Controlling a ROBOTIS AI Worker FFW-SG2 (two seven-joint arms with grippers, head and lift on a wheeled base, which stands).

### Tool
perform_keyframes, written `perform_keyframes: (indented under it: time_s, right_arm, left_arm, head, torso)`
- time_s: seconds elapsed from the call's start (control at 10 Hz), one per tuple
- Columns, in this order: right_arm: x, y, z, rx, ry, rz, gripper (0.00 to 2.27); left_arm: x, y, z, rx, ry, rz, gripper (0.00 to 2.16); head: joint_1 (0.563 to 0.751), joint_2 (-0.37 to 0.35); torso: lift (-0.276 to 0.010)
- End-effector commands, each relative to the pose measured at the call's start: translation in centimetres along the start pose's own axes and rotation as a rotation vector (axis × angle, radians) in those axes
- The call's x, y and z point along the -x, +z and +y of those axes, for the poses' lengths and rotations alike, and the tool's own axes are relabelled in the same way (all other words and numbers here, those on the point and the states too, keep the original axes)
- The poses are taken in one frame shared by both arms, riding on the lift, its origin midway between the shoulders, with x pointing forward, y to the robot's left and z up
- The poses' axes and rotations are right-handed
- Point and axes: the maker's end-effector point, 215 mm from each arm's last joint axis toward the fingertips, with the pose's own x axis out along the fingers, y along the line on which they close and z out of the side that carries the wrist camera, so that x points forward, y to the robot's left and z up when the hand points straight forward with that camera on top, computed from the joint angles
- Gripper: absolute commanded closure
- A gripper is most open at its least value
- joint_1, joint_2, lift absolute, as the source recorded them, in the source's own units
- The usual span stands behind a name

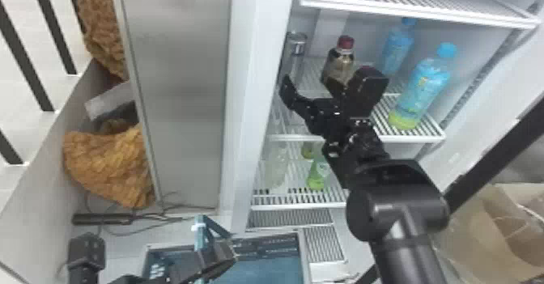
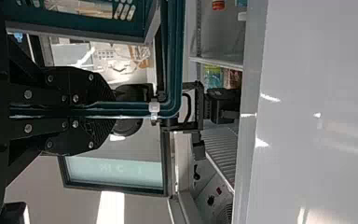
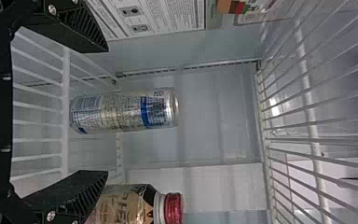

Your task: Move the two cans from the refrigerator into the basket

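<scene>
I had my right gripper [image 1: 309, 83] raised inside the open refrigerator, its jaws wide apart with nothing held between them, facing a silver can [image 1: 293, 54] on the middle shelf [image 1: 404, 137]. The can, marked with a blue band, stood upright near the side wall; in the right wrist view it showed between the 2 fingers [image 3: 81, 28], touching neither. Just beside it stood a dark bottle with a red cap [image 1: 340, 64], near the other finger.

Farther along that shelf, 2 blue-capped bottles [image 1: 423, 89] stood upright, 1 in front of the other. On the shelf below, a clear bottle [image 1: 277, 170] and a green bottle [image 1: 318, 174] shared the rack.

Low at the refrigerator's foot, my left gripper [image 1: 222, 257] was closed on the teal handle [image 1: 200, 232] of the basket [image 1: 301, 255], its jaws pinched about the bar with no wider gap than the bar itself. The basket sat in front of the refrigerator's opening. A brown paper bag [image 1: 498, 222] stood off to the right, well apart from the basket.
</scene>
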Motion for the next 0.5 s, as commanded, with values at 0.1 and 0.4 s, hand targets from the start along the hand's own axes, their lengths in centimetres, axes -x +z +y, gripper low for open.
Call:
perform_keyframes:
  time_s: [0.1, 0.4]
  right_arm:
    - [-1.7, 0.0, 0.7, 0.002, 0.013, 0.004, 0.11]
    - [-3.1, -0.3, 1.7, 0.001, 0.031, 0.010, 0.11]
  left_arm:
    - [0.0, 0.2, -0.1, -0.005, -0.001, -0.003, 1.19]
    - [0.0, 0.2, -0.1, -0.005, -0.001, -0.003, 1.19]
  head:
    - [0.695, -0.204]
    - [0.695, -0.184]
  torso:
    - [-0.031]
    - [-0.031]
